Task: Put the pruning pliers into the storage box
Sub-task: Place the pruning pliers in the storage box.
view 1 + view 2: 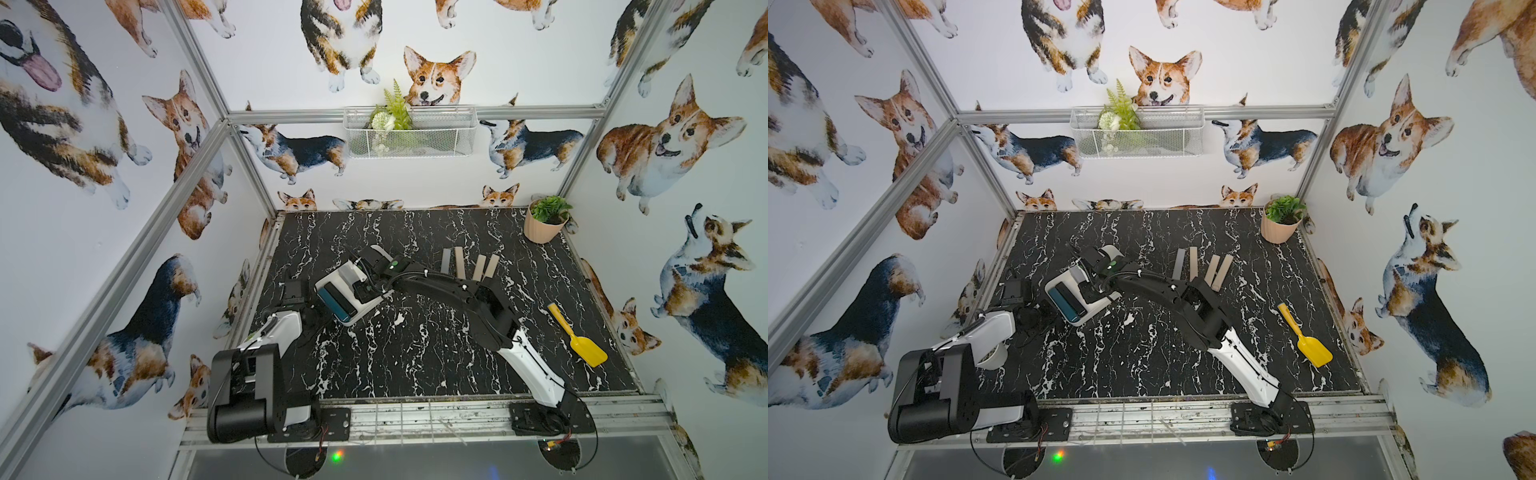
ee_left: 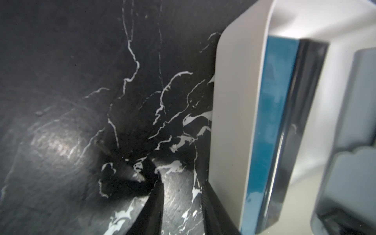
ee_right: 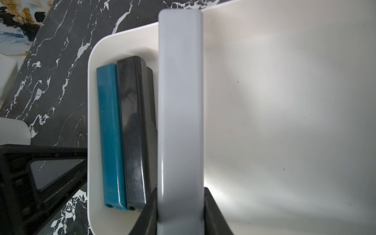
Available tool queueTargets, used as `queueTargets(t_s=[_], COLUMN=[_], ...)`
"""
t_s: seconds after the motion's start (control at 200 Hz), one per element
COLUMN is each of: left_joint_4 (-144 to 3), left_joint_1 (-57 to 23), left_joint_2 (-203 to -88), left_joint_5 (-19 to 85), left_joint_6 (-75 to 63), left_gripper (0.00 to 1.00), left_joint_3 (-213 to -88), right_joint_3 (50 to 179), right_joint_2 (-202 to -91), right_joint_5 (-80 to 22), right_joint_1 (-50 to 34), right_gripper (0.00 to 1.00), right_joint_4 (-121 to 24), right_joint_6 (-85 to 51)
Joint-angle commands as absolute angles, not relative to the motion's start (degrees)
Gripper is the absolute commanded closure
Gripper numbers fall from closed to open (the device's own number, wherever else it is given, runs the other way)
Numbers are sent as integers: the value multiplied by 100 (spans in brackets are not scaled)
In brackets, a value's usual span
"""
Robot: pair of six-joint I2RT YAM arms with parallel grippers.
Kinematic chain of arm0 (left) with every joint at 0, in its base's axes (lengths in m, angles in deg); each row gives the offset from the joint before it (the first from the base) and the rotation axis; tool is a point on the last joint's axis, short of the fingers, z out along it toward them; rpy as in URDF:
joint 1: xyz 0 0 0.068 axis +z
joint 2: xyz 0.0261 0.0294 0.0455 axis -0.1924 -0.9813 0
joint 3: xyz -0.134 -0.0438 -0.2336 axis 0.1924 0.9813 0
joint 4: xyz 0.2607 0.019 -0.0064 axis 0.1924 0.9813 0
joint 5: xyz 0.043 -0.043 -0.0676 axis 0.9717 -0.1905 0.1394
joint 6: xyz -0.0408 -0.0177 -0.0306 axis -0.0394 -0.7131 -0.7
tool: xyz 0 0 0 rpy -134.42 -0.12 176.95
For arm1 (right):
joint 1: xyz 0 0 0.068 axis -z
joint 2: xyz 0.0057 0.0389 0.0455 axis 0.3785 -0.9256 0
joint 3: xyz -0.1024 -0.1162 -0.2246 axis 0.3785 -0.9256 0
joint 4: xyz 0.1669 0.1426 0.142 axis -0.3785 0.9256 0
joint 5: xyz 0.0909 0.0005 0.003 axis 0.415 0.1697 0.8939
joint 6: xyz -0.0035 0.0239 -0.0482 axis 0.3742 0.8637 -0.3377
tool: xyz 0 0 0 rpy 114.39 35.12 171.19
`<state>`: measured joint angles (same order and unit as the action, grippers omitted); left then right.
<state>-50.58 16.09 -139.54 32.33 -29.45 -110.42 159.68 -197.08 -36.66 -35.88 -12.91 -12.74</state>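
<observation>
as fingers [image 3: 213, 211] pinch, grey bar [image 3: 180, 112] — over box [image 3: 284, 101]

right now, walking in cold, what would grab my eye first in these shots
The right pincer grips a grey bar over the white storage box, where a teal bar and a black bar lie side by side. Farther back on the black marble table four loose bars fan out, and a yellow shovel lies near the right edge.

Both arms [image 1: 525, 357] wear white shells, black joints and cables; black base plates [image 1: 336, 419] edge the table [image 1: 415, 365]; perhaps a green light [image 1: 396, 262].
</observation>
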Motion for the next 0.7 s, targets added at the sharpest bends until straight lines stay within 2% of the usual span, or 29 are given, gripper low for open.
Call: queueTargets(t_s=[0.0, 0.696], left_joint_4=[-5042, -5060], left_joint_1=[1616, 1610], left_joint_2=[-13909, -13908], left_joint_5=[3216, 3205], left_joint_6=[-2946, -2946], left_gripper=[65, 65], left_joint_3=[-11015, -11023], right_joint_3=[16014, 16300], right_joint_2=[-19783, -20194], right_joint_5=[-3623, -3608], right_joint_1=[-3618, -3654], right_gripper=[100, 100], right_joint_4=[-1300, -1272], right_joint_6=[-1287, -1332])
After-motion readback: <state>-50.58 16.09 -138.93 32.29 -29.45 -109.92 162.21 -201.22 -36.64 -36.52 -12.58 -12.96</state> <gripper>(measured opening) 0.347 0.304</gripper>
